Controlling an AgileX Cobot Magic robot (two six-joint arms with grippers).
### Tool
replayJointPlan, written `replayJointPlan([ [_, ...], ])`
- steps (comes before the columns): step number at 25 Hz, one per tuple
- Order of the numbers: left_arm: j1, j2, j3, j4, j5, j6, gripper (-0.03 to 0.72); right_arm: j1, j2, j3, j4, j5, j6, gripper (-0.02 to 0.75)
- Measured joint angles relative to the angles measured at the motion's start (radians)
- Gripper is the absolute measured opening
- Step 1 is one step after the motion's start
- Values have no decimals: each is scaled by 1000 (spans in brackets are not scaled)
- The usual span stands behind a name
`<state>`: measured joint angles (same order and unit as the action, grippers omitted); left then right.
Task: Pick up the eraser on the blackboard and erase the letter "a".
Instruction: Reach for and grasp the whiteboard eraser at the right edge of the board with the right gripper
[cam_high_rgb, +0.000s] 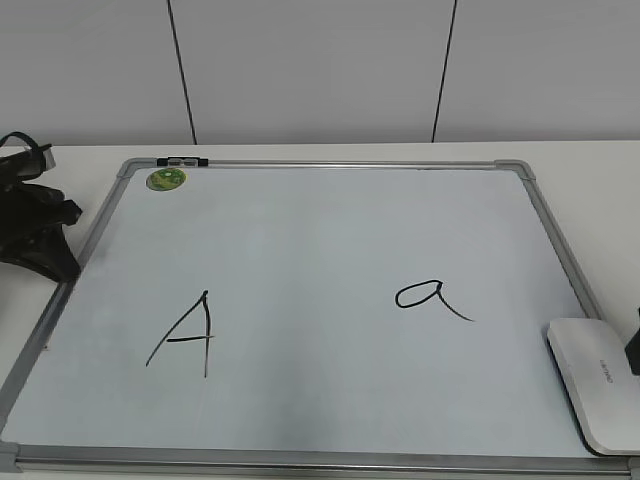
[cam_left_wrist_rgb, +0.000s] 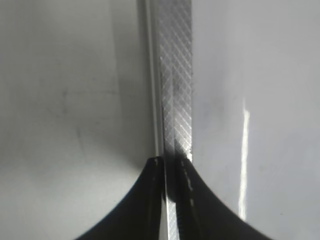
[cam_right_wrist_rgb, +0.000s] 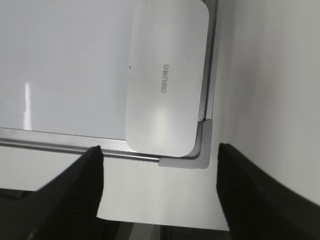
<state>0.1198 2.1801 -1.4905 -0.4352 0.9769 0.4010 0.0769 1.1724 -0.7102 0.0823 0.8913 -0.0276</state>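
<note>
Right gripper (cam_right_wrist_rgb: 160, 165) spread wide, both dark fingers (cam_right_wrist_rgb: 75, 185) low in the wrist view at 7 and 5 o'clock, gripping nothing. Hovering over the near corner of the blackboard (cam_right_wrist_rgb: 65, 70), grey corner cap (cam_right_wrist_rgb: 202, 145) between the fingertips. Barely visible in the exterior view, only a dark sliver at 3 o'clock past the board's right edge.

Eraser (cam_right_wrist_rgb: 162, 80) lying flat on the board at 12 o'clock from that gripper, white top with small grey lettering upward, hugging the silver frame. In the exterior view, eraser (cam_high_rgb: 597, 380) at 4 o'clock, in the board's near right corner, one edge over the frame.

Letter "a" (cam_high_rgb: 430, 298) at 10 o'clock from the eraser, near it but apart, unwiped. Capital "A" (cam_high_rgb: 185, 335) well apart, at 8 o'clock on the blackboard (cam_high_rgb: 310, 230). Green sticker (cam_high_rgb: 166, 179) at 11 o'clock, beside a black clip (cam_high_rgb: 182, 160) on the far rail.

Left gripper (cam_left_wrist_rgb: 167, 162) pinched nearly together, fingertips close on either side of the frame rail (cam_left_wrist_rgb: 176, 90); contact with it not discernible. In the exterior view, left gripper (cam_high_rgb: 40, 235) at 9 o'clock, over the board's left rim, on the white table (cam_high_rgb: 590, 165).
</note>
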Motion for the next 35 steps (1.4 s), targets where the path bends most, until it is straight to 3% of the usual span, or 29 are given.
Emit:
replayJointPlan([
  [6, 0, 0, 0, -2, 0, 0, 32, 2, 137, -2, 1, -70, 6, 629],
  [11, 0, 0, 0, -2, 0, 0, 32, 2, 240, -6, 1, -131, 6, 659],
  [29, 0, 0, 0, -2, 0, 0, 32, 2, 499, -87, 5, -224, 2, 660],
  [35, 0, 0, 0, -2, 1, 0, 32, 2, 503, -89, 5, -216, 4, 576],
])
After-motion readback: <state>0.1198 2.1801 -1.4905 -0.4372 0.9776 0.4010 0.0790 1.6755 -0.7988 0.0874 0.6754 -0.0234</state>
